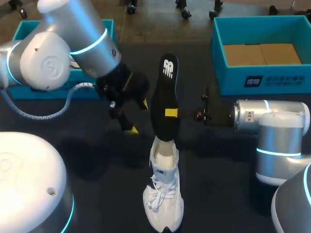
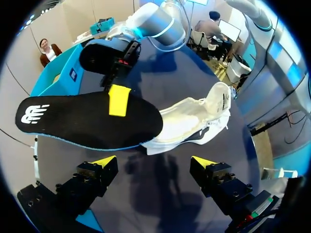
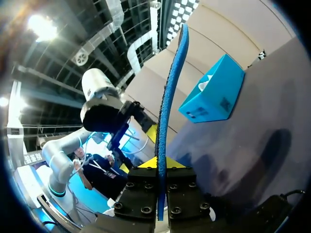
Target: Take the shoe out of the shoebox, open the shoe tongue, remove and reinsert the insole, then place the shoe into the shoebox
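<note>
One insole pinched by right gripper, left gripper spread alongside.

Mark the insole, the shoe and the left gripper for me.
insole (image 1: 163, 92), head view, middle of its black face.
shoe (image 1: 158, 196), head view, on the laces.
left gripper (image 2: 153, 161), left wrist view, midway between its yellow tips.

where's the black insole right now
Head view: the black insole stands mid-table, pinched by the right gripper, its lower end at the white sneaker's opening.
</note>
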Motion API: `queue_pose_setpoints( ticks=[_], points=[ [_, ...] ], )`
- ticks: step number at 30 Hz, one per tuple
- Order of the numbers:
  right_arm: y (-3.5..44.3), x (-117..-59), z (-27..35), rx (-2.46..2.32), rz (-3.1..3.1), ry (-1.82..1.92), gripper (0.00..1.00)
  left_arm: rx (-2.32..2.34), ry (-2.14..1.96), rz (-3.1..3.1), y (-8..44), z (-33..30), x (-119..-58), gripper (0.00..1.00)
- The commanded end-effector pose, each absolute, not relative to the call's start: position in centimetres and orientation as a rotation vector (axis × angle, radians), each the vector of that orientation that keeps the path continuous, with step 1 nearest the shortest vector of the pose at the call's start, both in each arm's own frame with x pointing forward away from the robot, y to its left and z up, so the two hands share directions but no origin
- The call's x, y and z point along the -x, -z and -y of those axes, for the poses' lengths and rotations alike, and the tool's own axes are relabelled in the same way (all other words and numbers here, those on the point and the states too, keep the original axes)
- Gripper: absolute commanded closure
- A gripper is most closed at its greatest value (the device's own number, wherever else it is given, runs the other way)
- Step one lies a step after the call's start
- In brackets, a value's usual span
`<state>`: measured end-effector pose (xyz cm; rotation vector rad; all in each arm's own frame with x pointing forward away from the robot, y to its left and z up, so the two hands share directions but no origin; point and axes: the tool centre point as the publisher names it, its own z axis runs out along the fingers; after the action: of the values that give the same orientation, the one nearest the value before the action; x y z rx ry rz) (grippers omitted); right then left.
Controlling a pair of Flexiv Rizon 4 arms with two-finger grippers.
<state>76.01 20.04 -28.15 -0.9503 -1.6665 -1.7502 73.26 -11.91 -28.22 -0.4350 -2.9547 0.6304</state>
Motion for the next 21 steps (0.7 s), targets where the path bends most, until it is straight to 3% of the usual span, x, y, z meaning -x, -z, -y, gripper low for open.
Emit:
queue_pose_setpoints(
  ticks=[1,21],
  points=[
    [28.0,-76.0,-20.3,0.941,1.690,1.755,1.00,0.439,-0.634,2.956,30.2,12.5,-72.5,0.00],
    [28.1,-74.5,-20.3,0.867,1.710,1.814,1.00,0.498,-0.618,2.925,32.0,12.9,-71.0,0.00]
  ],
)
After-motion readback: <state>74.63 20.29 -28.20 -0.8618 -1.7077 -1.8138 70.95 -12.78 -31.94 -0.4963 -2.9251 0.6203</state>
